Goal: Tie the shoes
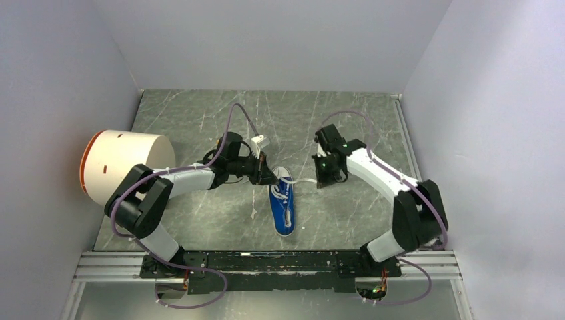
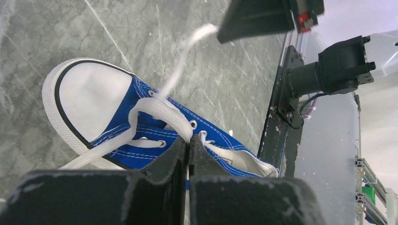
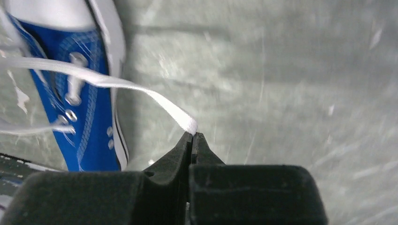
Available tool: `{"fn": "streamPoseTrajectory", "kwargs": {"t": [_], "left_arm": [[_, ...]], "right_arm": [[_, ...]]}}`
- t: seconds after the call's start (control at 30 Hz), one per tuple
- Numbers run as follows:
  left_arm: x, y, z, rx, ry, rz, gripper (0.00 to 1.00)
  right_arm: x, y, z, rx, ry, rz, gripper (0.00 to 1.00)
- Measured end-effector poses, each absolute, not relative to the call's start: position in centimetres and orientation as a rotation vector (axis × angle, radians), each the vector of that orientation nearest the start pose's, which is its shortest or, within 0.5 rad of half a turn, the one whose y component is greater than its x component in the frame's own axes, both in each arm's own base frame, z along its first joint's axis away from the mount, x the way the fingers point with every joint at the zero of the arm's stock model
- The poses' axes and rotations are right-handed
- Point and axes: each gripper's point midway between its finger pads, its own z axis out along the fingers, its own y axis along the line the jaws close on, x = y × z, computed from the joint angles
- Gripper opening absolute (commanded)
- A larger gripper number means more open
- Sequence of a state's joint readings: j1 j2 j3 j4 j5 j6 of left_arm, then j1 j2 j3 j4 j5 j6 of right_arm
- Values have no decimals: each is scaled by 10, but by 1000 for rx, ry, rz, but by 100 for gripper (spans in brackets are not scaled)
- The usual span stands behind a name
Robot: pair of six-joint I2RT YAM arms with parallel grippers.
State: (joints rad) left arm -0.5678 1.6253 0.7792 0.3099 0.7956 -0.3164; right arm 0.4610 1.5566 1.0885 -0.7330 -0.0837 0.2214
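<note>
Sneaker (image 1: 283, 212) at centre of table (image 1: 200, 120), 1 lace (image 3: 141, 93) stretched right
Risk: right gripper (image 3: 193, 138) pinches only the lace's very tip; a harder pull could slip it free or drag the sneaker. Left gripper (image 2: 188, 146) is shut over the eyelets (image 2: 193, 124), grip on lace unclear. Both arms reach inward, elbows bent outward.

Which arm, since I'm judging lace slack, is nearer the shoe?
Left. The left fingers are shut right over the shoe at its eyelets; the right fingers pinch the lace end off to its right, apart.
</note>
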Motion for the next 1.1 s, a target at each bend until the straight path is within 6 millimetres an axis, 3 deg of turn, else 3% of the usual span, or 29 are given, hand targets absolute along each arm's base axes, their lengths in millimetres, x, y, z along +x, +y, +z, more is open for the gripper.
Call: {"fn": "streamPoseTrajectory", "kwargs": {"t": [0.1, 0.2, 0.47, 0.7, 0.93, 1.1], "left_arm": [[250, -320, 105, 779, 2082, -1357, 6], [251, -322, 109, 779, 2075, -1370, 6], [256, -326, 111, 778, 2090, -1381, 6], [261, -326, 116, 748, 2119, -1384, 5], [270, -332, 116, 596, 2171, -1439, 5], [266, -333, 111, 452, 2205, -1512, 5]], "right_arm": [[237, 141, 73, -174, 2853, 227, 0], [224, 124, 71, -22, 2868, 141, 0], [228, 102, 85, 180, 2787, 26, 0], [230, 138, 96, 7, 2717, 352, 0], [229, 145, 80, -11, 2704, 411, 0], [222, 173, 81, -148, 2612, 642, 3]]}}
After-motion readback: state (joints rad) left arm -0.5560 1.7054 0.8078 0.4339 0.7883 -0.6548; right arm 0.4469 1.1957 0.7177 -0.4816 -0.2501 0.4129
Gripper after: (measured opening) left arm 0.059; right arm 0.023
